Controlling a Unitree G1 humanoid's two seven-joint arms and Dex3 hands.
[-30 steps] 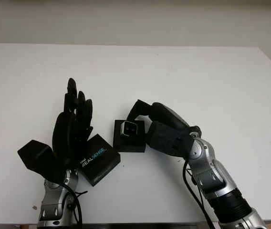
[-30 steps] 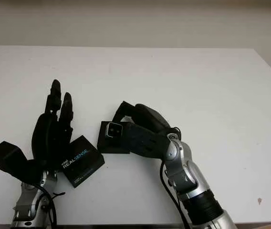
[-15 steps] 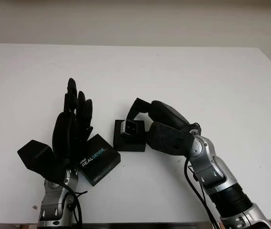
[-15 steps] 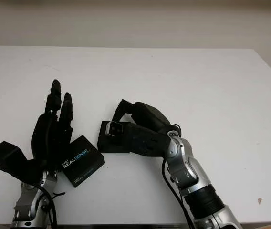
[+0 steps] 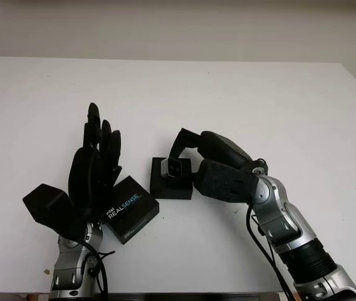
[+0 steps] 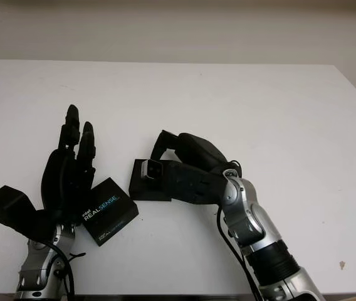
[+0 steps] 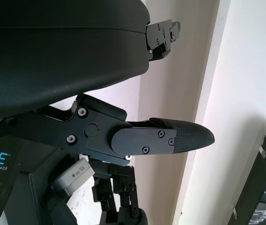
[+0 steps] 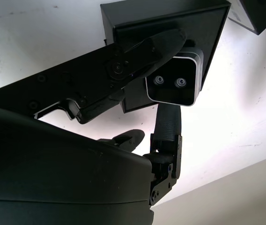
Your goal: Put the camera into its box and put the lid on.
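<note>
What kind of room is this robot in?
Probably a robot lab or test room: a plain white table against a bare wall, with just a small camera in the right hand, its black box and a RealSense lid.

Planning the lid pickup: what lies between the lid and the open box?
Only a wedge of bare white table: the black REALSENSE-printed lid touches the corner of the black open box, seen from the left eye.

The camera [image 5: 173, 167] sits over the box [image 5: 171, 186], held by the right hand [image 5: 206, 164]. The lid [image 5: 130, 209] lies beside the open left hand [image 5: 95, 172].
</note>
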